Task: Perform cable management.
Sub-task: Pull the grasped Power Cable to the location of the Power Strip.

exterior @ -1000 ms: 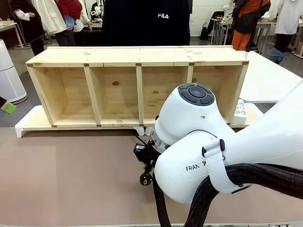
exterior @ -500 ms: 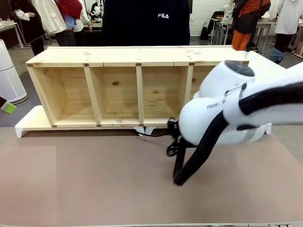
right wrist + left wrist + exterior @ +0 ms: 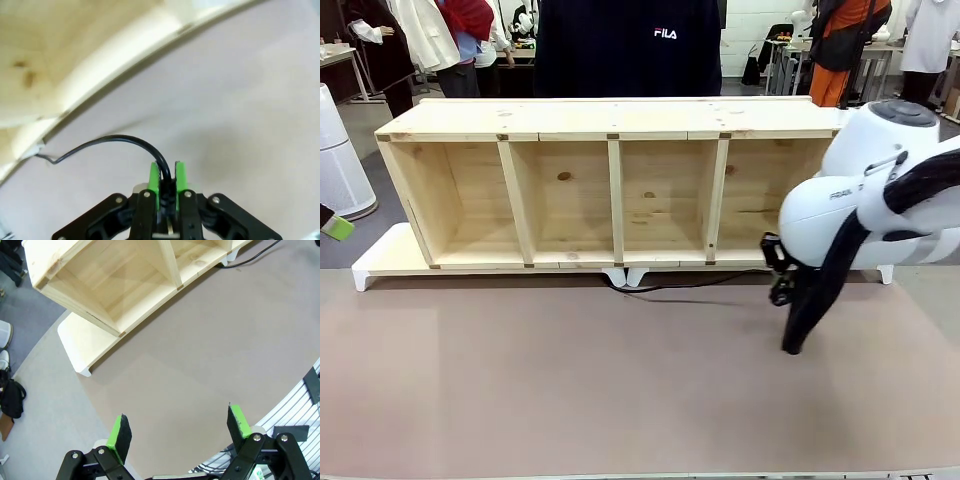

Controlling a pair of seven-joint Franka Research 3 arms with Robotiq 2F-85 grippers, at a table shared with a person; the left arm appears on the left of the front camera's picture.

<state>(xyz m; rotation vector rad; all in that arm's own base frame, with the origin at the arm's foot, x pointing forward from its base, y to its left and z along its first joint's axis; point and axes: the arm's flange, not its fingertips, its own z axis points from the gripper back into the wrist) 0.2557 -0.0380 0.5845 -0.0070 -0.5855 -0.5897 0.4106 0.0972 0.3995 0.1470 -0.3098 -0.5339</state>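
The thin black cable (image 3: 690,284) runs along the mat from under the wooden shelf's middle toward my right gripper (image 3: 778,285), which hangs low in front of the shelf's rightmost bay. In the right wrist view the cable (image 3: 112,142) curves up into the green pads of my right gripper (image 3: 167,176), which is shut on it; the plug is hidden. My left gripper (image 3: 180,427) stands open high above the bare mat, with nothing between its fingers.
A long wooden shelf (image 3: 610,180) with four open bays lies along the far side of the brown mat (image 3: 570,380), on a white base (image 3: 380,262). A person in a dark top (image 3: 628,45) stands behind it. My right arm (image 3: 880,200) covers the shelf's right end.
My right arm has swung from the mat's middle to the right, pulling the cable out along the shelf's front. The left gripper has no earlier frame.
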